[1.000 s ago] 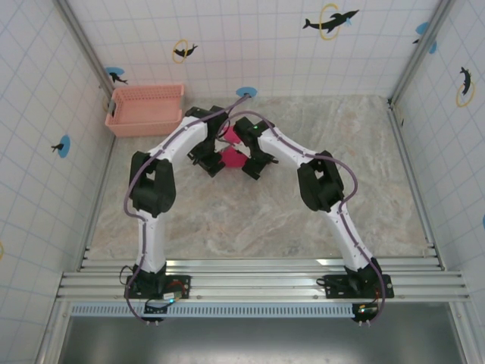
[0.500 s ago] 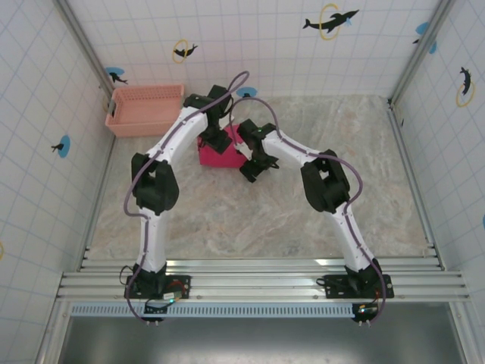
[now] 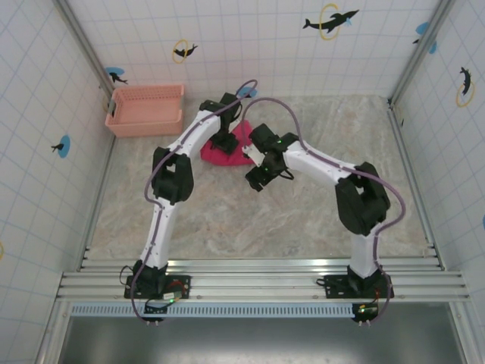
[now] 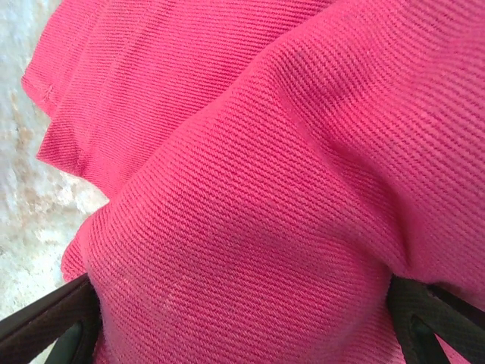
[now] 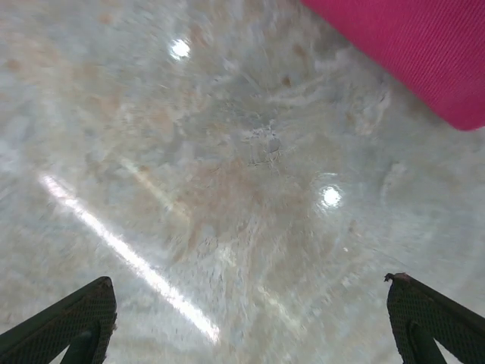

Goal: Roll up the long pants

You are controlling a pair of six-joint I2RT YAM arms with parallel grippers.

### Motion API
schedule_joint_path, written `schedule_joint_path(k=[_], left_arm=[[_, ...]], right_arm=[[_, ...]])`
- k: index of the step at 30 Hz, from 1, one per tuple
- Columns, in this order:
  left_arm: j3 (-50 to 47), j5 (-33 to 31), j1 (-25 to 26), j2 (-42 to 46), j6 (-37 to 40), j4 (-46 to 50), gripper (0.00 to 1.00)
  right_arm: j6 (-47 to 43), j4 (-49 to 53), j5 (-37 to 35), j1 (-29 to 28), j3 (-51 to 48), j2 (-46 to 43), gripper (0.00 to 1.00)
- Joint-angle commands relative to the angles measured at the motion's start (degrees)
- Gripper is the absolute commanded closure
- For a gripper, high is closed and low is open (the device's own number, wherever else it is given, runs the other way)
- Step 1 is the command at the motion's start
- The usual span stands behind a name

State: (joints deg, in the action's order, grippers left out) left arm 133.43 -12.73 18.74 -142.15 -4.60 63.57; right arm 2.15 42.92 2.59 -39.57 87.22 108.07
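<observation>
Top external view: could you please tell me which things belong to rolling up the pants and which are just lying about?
Job in hand: long pants, bunched up; left end effector, open astride them; right end effector, open beside them.
Lying about: pink basket, far left corner; dolphin stickers on the walls.

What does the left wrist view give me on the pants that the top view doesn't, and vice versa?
Left wrist: weave and folds of the long pants, bulging between the open fingers of the left hand. Top external: the pink basket far left, and the right hand open over the table. Both: the pants bunched at the left hand.
</observation>
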Motion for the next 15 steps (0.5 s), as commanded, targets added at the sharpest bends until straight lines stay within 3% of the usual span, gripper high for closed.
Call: schedule_joint_path(k=[1, 4, 5, 7, 11, 15], left_arm=[[3.83, -1.69, -0.73, -6.97, -1.57, 0.99, 0.02], [8.23, -1.59, -0.77, -10.92, 0.03, 4.87, 0.03], [9.11, -0.65, -0.77, -12.07, 0.92, 5.90, 0.12], [10.24, 0.47, -0.73, -13.10, 1.87, 7.40, 0.03], [9.29, 2.63, -0.51, -12.42, 3.23, 10.15, 0.03], [4.70, 4.14, 0.62, -11.24, 4.50, 13.51, 0.03]], right_arm=[[-8.49, -5.03, -5.80, -2.54, -3.44, -5.74, 0.05], [-15.66, -8.42, -8.37, -4.39, -6.50, -7.81, 0.05], [-18.71, -9.17, -9.65, -5.24, -7.27, -7.96, 0.05], [-22.43, -9.62, -14.96, -6.45, -7.41, -6.96, 0.05], [-24.98, -6.51, -19.56, -7.83, -4.41, -3.50, 0.06], [-22.66, -7.51, -17.93, -8.77, -4.82, -5.01, 0.03]])
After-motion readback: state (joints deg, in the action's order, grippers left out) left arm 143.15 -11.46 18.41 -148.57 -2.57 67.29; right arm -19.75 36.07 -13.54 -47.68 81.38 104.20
